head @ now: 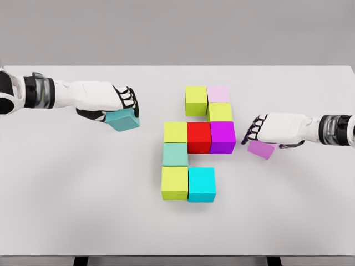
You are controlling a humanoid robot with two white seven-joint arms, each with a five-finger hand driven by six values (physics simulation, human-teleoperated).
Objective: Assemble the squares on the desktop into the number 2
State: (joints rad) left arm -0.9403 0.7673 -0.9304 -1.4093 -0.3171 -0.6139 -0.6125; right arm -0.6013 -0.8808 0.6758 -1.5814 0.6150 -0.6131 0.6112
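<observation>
Left hand point(113, 100) clamps teal cube point(123, 119) beneath fingers | right hand point(269, 129) clamps violet cube point(262, 149) below

I found no text, label, brand, number or sign that I could read anywhere in the head view. The faces of the coloured cubes were plain, the white table point(83, 183) carried no markings, and the arms showed no legible lettering.
</observation>
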